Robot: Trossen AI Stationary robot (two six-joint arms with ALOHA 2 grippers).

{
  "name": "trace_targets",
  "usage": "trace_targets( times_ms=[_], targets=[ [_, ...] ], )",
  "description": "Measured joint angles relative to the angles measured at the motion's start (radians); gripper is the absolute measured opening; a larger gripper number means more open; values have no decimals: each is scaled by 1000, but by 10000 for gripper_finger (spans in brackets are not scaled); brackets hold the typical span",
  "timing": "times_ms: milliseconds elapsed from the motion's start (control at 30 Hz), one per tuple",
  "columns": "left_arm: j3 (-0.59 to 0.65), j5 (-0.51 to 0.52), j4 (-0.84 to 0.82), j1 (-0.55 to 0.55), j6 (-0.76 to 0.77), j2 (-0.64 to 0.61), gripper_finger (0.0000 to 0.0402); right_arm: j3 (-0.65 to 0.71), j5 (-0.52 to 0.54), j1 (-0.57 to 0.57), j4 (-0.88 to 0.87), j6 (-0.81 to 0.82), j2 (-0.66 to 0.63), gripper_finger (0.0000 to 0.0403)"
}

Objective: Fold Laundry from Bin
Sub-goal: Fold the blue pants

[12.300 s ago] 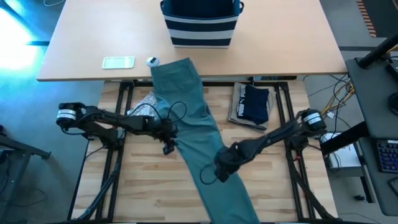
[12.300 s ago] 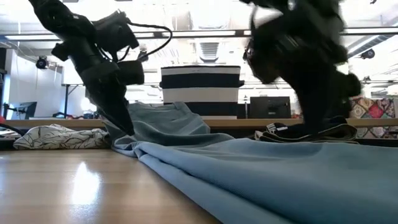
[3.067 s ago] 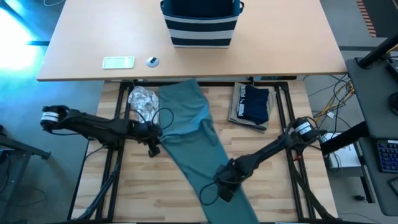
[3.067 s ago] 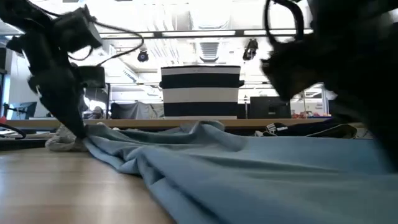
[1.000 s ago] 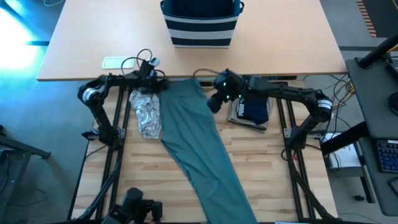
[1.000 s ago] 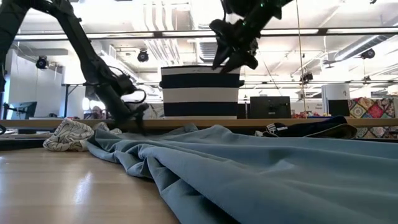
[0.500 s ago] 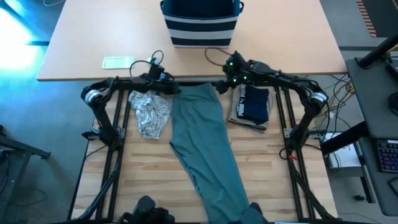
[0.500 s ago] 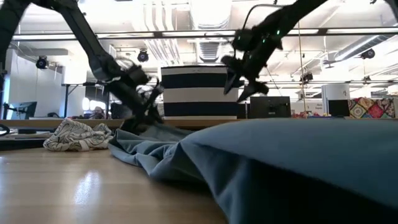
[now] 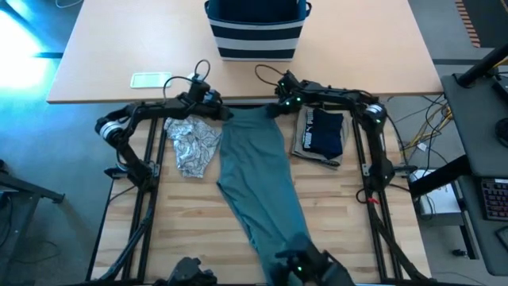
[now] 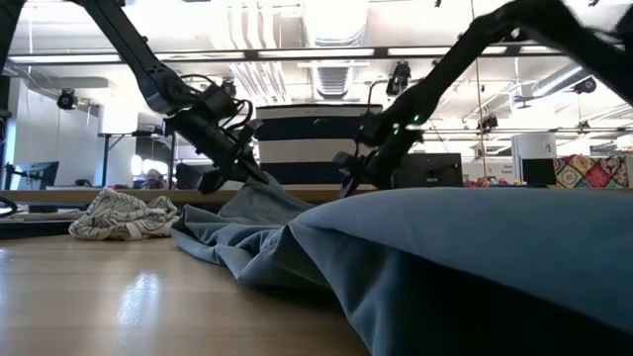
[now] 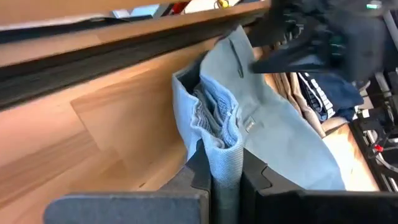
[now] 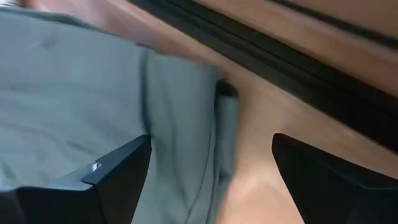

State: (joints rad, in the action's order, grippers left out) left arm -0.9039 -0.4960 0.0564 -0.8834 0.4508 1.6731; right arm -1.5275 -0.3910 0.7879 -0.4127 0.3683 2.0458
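The teal-green garment lies lengthwise on the wooden table, its waist end at the far edge. My left gripper is shut on the waist's left corner. My right gripper stands open at the waist's right corner, its fingers on either side of the cloth's edge. A grey-white patterned garment lies crumpled to the left. A navy garment rests on a tan one to the right. The striped bin stands on the desk beyond. My left gripper pinches the bunched waistband corner between its two fingers, several layers gathered into a fold. The fingers slant down from the table's left side. The corner is raised off the table, and the rest of the garment trails on the wood.
A pale desk runs behind the table's far edge, carrying a flat white item and a small round one. Dark shapes sit at the table's near edge. Bare wood lies on the near left.
My left gripper has shut on the waist's left corner at the table's far edge; the garment now lies straighter. My right gripper has come from farther down the garment to the waist's right corner.
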Motion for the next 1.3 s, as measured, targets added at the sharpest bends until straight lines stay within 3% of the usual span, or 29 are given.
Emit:
trace_targets(
  times_ms=[167, 367, 567, 700, 767, 1000, 1133, 1300],
  targets=[
    [0, -11, -12, 0, -2, 4, 6, -122, -101, 0, -1, 45, 119, 324],
    [0, -11, -54, 0, -36, 4, 6, -227, -93, 7, -8, 151, 194, 280],
    [1, 20, -82, -10, -72, 4, 6, -233, -183, 2, -23, 114, 200, 154],
    [0, 32, -83, -9, -89, 4, 6, -233, -184, -21, -85, 5, 183, 56],
    [-5, 31, -85, -9, -92, 3, 6, -231, -182, -25, -98, -33, 164, 28],
    [-168, 6, -159, -9, -129, -42, 5, -289, -101, -18, -179, -155, 23, 26],
    [-362, 49, -318, -20, -224, -42, 5, -393, -50, 17, -189, -273, -49, 26],
    [-630, 150, -395, -42, -348, -11, 4, -584, 14, 79, -177, -481, -47, 26]
  ],
)
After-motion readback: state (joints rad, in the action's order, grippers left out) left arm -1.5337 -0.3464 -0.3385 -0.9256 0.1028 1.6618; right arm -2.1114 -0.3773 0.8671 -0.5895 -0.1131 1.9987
